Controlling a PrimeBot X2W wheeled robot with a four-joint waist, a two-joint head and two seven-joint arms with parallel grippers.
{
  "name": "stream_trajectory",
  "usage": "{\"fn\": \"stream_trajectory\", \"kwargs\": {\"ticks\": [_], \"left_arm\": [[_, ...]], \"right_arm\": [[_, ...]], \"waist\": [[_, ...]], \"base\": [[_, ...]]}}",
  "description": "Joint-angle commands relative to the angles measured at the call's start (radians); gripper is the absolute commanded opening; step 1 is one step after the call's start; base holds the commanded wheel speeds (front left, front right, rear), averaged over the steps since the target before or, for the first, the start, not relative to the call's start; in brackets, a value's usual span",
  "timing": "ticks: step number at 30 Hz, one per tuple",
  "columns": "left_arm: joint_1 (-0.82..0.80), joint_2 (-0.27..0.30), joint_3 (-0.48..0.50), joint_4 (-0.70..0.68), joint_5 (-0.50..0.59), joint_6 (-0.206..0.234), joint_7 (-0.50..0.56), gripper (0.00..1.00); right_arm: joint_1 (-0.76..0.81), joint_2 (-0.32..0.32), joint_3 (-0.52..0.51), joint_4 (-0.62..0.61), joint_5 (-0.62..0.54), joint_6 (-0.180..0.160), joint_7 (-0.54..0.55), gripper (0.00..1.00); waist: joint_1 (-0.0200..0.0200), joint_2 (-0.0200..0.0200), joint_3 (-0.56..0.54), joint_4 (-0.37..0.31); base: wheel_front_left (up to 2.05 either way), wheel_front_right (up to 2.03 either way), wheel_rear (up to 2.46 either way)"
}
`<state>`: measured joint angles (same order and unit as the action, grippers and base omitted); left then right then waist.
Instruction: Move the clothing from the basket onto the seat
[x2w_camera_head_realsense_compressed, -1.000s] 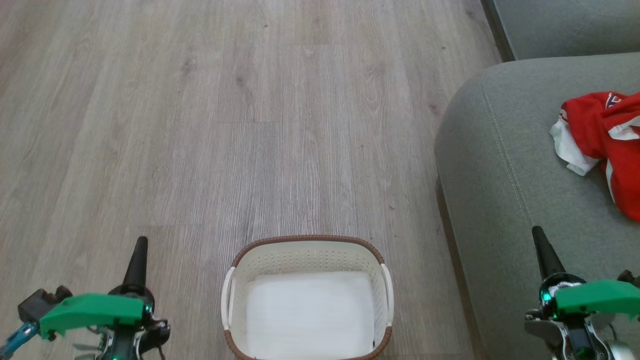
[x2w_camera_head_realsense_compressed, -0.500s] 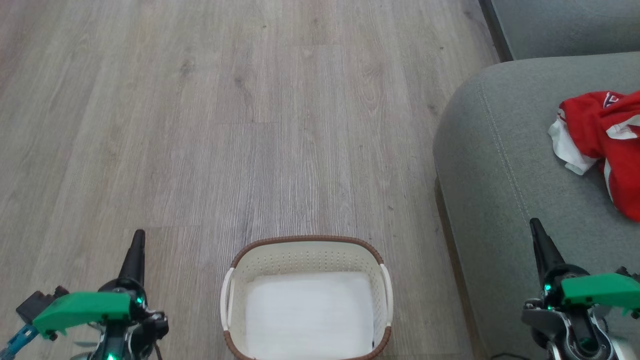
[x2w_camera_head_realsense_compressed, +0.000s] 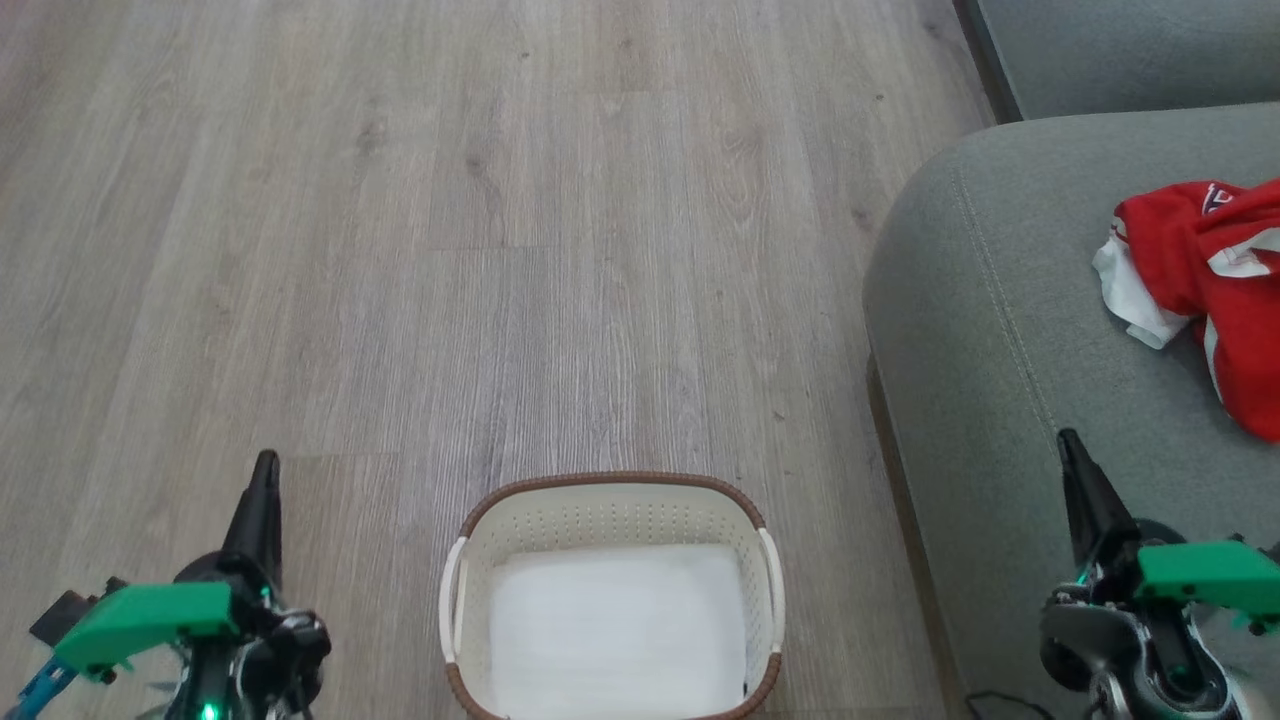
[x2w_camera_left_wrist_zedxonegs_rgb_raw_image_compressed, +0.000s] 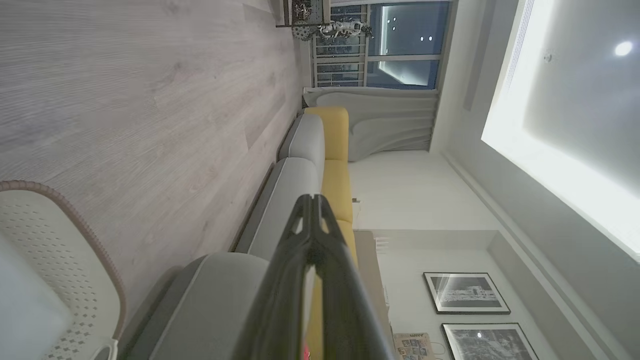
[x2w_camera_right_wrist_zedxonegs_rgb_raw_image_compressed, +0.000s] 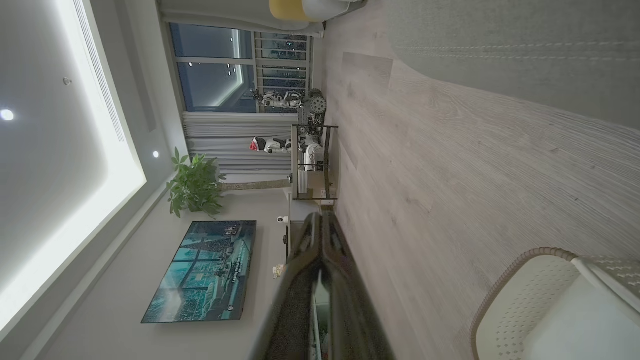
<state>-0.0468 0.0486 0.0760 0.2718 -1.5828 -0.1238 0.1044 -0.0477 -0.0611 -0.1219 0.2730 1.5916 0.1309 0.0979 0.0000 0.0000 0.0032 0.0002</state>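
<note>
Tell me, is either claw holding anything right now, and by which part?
Nothing is held. The left gripper and right gripper are both shut and empty; the clothing lies loose on the seat.

floor (x2w_camera_head_realsense_compressed: 500, 250): matt grey wood with grain lines
basket (x2w_camera_head_realsense_compressed: 610, 510): smooth white plastic with little holes, brown woven-look rim
seat (x2w_camera_head_realsense_compressed: 980, 350): soft grey-green cloth
clothing (x2w_camera_head_realsense_compressed: 1170, 250): thin red cloth

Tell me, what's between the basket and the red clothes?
Head view: wooden floor, then part of the seat, between the basket and the clothing.
</note>
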Motion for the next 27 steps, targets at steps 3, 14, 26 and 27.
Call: {"fn": "stream_trajectory", "kwargs": {"ticks": [3, 14, 26, 27], "left_arm": [[-0.061, 0.002, 0.038, -0.026, -0.025, -0.007, 0.009, 0.0], [-0.061, 0.002, 0.038, -0.026, -0.025, -0.007, 0.009, 0.0], [-0.061, 0.002, 0.038, -0.026, -0.026, -0.007, 0.009, 0.0], [-0.061, 0.002, 0.038, -0.026, -0.026, -0.007, 0.009, 0.0]], "right_arm": [[-0.06, 0.004, 0.016, -0.029, 0.024, 0.0, 0.009, 0.0], [-0.06, 0.005, 0.015, -0.028, 0.023, 0.0, 0.01, 0.0], [-0.06, 0.006, 0.013, -0.028, 0.021, 0.0, 0.011, 0.0], [-0.06, 0.006, 0.013, -0.028, 0.021, 0.0, 0.011, 0.0]], "waist": [[0.0, 0.0, 0.0, 0.0], [0.0, 0.0, 0.0, 0.0], [0.0, 0.0, 0.0, 0.0], [0.0, 0.0, 0.0, 0.0]], "base": [[0.0, 0.0, 0.0], [0.0, 0.0, 0.0], [0.0, 0.0, 0.0], [0.0, 0.0, 0.0]]}}
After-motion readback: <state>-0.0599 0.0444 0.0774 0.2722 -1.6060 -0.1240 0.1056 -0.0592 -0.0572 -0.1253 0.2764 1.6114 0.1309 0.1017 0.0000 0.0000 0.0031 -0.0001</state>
